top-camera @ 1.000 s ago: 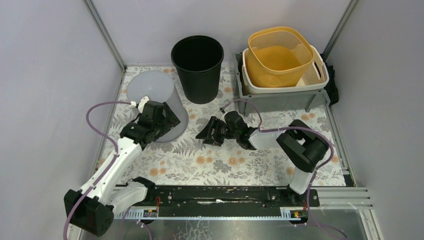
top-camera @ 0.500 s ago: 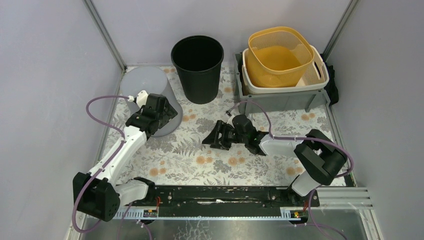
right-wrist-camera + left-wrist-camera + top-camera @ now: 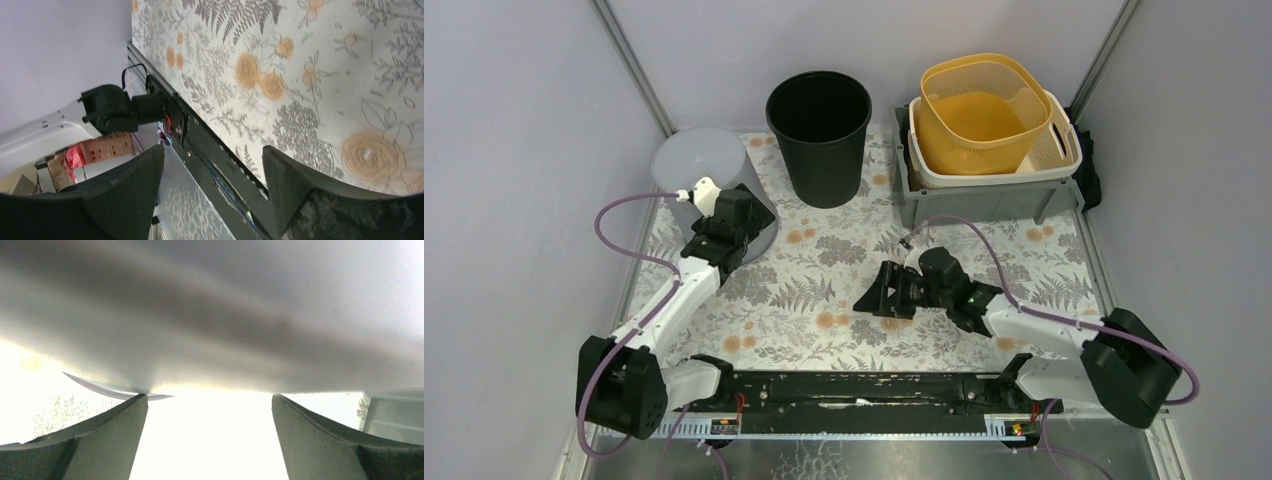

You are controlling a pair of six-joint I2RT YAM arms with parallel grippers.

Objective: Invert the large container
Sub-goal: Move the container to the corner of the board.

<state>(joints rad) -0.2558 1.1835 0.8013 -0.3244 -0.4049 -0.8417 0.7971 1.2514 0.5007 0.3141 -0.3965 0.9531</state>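
apparently flipped already, the bin (image 3: 696, 162) stands alone, so the left fingers (image 3: 100, 440) spread wide; the right fingers (image 3: 310, 190) gape empty.

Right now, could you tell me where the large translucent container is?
In the top view, the large translucent container stands at the far left, beside the black bin, the left claw at its near side.

Legible text, labels, brands, numbers, signs: none in any view. Small circuit boards (image 3: 727, 427) on the rail, lower edge of the top view: markings too small to read
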